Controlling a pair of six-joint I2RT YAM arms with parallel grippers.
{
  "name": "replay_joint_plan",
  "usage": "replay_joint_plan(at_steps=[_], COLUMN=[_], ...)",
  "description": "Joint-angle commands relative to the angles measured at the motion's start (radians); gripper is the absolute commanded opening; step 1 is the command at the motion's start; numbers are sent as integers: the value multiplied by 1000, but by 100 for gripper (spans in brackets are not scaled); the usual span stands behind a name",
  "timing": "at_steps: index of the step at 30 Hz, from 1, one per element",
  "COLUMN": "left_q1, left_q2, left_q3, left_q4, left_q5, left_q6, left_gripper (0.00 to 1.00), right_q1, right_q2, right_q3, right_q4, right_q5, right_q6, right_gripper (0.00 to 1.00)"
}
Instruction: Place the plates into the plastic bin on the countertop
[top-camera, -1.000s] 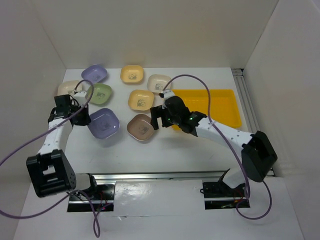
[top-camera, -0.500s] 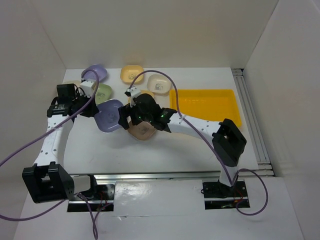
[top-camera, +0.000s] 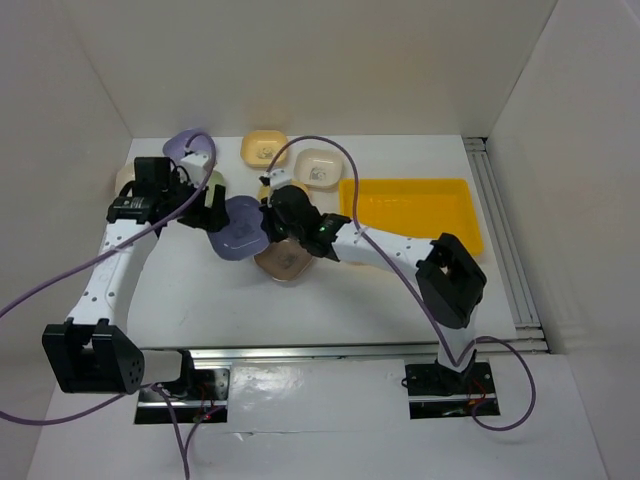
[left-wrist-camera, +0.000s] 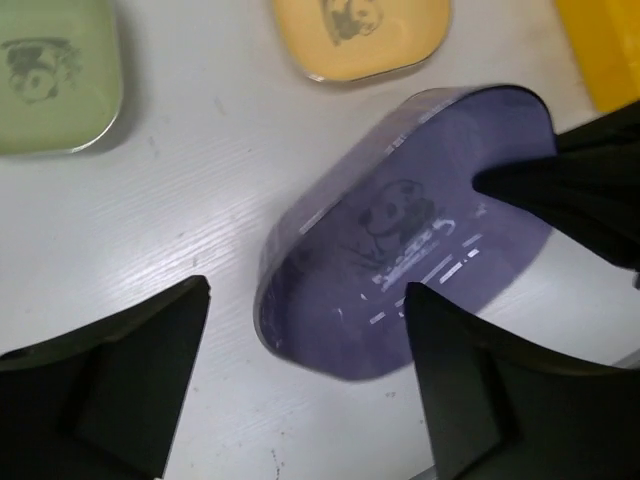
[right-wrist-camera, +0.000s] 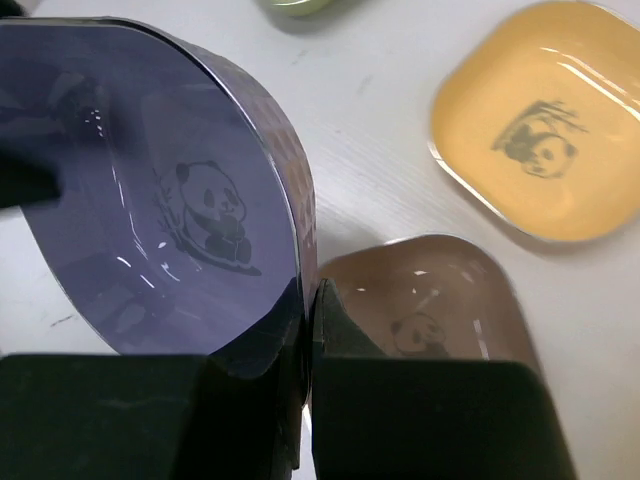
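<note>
The right gripper (right-wrist-camera: 310, 297) is clamped on the rim of a lavender plate (right-wrist-camera: 170, 200), holding it tilted on edge above the countertop (top-camera: 200, 290), left of centre. The left gripper (left-wrist-camera: 305, 295) hangs just left of it with its fingers spread wide and the plate's lower edge between them; I cannot tell whether they touch it. A brown plate (right-wrist-camera: 440, 310) lies flat just near and right of the held one. A yellow plate (right-wrist-camera: 535, 130) lies farther back, and a green plate (left-wrist-camera: 50, 75) lies far-left. The bin (top-camera: 420, 205) sits to the right, apart from the held plate.
</note>
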Motion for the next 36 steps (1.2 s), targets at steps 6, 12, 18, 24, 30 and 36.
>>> replay_joint_plan(at_steps=[6, 12, 18, 24, 30, 36], left_q1=[-57, -146, -217, -240, -240, -240], left_q2=[82, 220, 360, 464, 513, 546], left_q3=[184, 207, 183, 164, 155, 134], left_q4=[-5, 57, 141, 186, 186, 195], left_q5=[122, 98, 29, -6, 4, 32], left_q6=[-96, -107, -98, -73, -23, -10], left_gripper=[100, 100, 100, 100, 99, 96], right_q1=[-286, -538, -713, -776, -787, -740], right_q2=[-303, -388, -318, -227, -120, -170], right_q3=[-113, -190, -253, -247, -195, -207], right_q4=[-163, -257, -257, -234, -265, -216], right_q5=[137, 25, -112, -161, -215, -189], right_q6=[13, -82, -140, -162, -173, -163], right_gripper=[0, 0, 0, 0, 64, 100])
